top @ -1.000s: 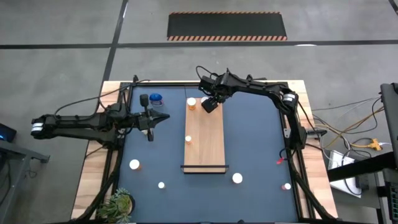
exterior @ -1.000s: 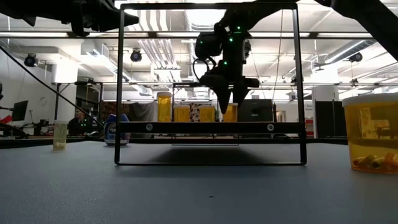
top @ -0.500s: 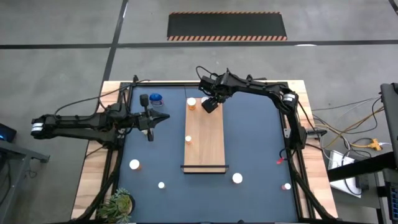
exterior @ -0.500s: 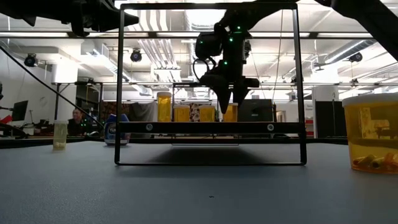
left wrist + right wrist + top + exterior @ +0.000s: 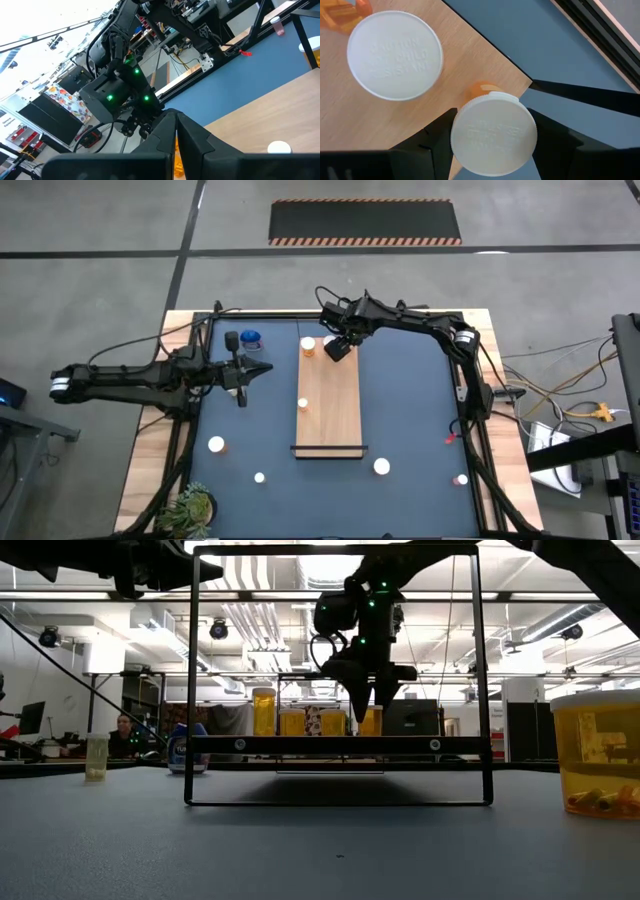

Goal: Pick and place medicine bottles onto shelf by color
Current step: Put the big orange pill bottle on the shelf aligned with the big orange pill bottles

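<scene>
Nothing has shifted over the last second: both arms and every bottle sit where they did.

Nearest the low camera, a large amber plastic bottle [image 5: 598,752] stands on the dark blue table [image 5: 410,420], with other white-capped amber bottles [image 5: 216,445] scattered along the near side. Mid-table lies the long light-brown wooden shelf board [image 5: 330,415], several white-capped bottles [image 5: 302,404] standing on it. The left gripper [image 5: 240,376] waits off the board's left side, fingers pressed together on nothing, close to the blue-capped bottle [image 5: 250,338].

At the board's far end, the right gripper [image 5: 492,137] hangs over the far right corner with its jaws spread either side of a white-capped orange bottle [image 5: 494,134]. From the wrist view the cap seems to sit between the fingers, though I cannot tell whether the pads are touching it. Another white-capped orange bottle [image 5: 395,55] stands just beside it on the wood.

The step in hand looks like setting this bottle among the orange ones. Next, I judge, the gripper must lift straight clear without nudging the neighbour, then go for another amber bottle.
</scene>
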### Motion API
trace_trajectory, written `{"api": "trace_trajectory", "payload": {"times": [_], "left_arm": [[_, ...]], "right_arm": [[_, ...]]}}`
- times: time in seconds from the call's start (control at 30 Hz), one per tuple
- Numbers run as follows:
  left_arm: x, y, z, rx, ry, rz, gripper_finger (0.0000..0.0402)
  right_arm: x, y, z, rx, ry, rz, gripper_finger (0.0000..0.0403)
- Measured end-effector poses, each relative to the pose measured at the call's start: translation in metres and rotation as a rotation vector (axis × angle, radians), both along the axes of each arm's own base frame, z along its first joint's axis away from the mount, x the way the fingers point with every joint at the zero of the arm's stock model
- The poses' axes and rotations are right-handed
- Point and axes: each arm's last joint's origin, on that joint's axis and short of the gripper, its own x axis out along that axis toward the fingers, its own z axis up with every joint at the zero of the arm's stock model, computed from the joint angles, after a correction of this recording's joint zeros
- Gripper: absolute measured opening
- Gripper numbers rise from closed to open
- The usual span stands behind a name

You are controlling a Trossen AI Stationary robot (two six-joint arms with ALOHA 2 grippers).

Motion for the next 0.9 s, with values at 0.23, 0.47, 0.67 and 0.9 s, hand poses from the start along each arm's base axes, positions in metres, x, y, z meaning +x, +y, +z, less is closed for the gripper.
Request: {"api": "trace_trajectory", "payload": {"times": [0.23, 0.47, 0.67, 0.9], "left_arm": [[0.0, -0.0001, 0.0002, 0.001, -0.002, 0.0, 0.0], [0.0001, 0.0, 0.0004, -0.001, -0.005, 0.0, 0.0], [0.0003, 0.0, 0.0001, -0.003, -0.003, 0.0, 0.0], [0.0004, 0.0, -0.0001, -0.004, -0.001, -0.001, 0.0]], "right_arm": [[-0.0001, -0.0003, 0.0, -0.009, 0.008, 0.018, 0.0206], [0.0002, -0.0003, 0.0001, -0.012, 0.007, 0.023, 0.0206], [0.0003, -0.0004, 0.0001, -0.013, 0.005, 0.023, 0.0206], [0.0005, -0.0003, 0.0002, -0.013, 0.004, 0.024, 0.0206]]}}
